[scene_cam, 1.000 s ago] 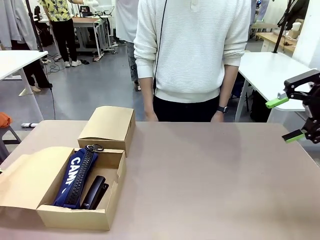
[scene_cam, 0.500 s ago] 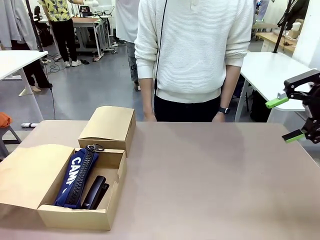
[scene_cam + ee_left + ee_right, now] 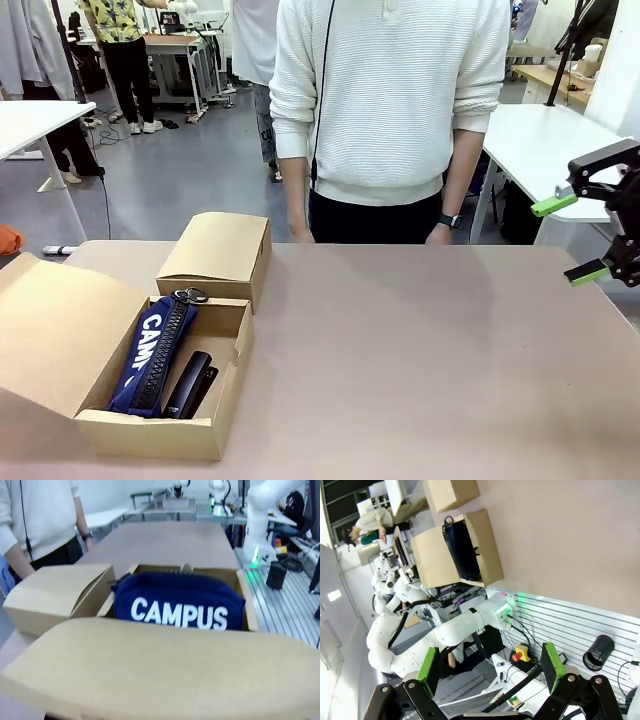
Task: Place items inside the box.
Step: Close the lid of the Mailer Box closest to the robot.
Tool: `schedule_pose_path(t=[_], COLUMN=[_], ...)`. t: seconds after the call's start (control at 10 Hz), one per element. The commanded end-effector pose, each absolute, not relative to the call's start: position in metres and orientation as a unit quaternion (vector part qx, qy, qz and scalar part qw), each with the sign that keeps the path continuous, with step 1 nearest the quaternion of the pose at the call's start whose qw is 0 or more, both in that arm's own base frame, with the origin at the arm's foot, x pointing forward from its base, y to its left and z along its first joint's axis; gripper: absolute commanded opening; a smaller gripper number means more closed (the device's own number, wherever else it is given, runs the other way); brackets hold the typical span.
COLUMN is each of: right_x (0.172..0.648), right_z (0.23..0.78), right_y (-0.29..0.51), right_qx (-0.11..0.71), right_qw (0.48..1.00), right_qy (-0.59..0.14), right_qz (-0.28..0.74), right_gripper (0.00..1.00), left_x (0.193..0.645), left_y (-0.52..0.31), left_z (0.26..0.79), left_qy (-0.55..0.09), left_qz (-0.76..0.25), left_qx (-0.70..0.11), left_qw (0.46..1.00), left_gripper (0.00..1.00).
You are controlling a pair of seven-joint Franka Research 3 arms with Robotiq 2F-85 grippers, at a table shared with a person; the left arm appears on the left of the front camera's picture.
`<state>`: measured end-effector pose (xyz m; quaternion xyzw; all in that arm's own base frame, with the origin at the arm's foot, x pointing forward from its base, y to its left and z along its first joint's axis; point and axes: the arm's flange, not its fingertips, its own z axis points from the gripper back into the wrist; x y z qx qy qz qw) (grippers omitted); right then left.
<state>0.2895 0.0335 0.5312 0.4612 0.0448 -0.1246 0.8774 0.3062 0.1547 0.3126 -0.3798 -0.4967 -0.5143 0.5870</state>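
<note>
**Over at the left edge, the flap is lifting**

At the left side of the table, the box is changing shape as I watch — its big flap lid, lying nearly flat 1 second ago, now tilts up off the table. My left wrist view has the lid's underside right under the lens, so I judge my left arm is raising it; that gripper's fingers are hidden and I cannot tell their state. Inside sit the CAMPUS pencil case and 1 black stapler. The right gripper hangs at the far right, jaws wide, carrying nothing. Packing looks done — closing seems next. The narrower box stands shut behind.
</note>
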Motion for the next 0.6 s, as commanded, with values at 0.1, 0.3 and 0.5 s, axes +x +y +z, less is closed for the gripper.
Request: schedule_pose_path(t=[0.1, 0.3, 0.5], right_x=[0.291, 0.291, 0.291], right_z=[0.531, 0.531, 0.531], right_y=[0.032, 0.032, 0.032], right_qx=[0.463, 0.463, 0.463], right_qw=[0.878, 0.878, 0.878], right_qy=[0.04, 0.04, 0.04], right_qz=[-0.113, -0.113, -0.113], right_gripper=[1.0, 1.0, 1.0], left_x=[0.281, 0.27, 0.269], left_y=[0.134, 0.086, 0.024], left_z=[0.325, 0.356, 0.366], left_qy=[-0.551, -0.566, -0.562], left_qz=[-0.495, -0.487, -0.505], left_qx=[-0.389, -0.407, -0.421], left_qw=[0.548, 0.527, 0.502], left_gripper=[1.0, 1.0, 1.0])
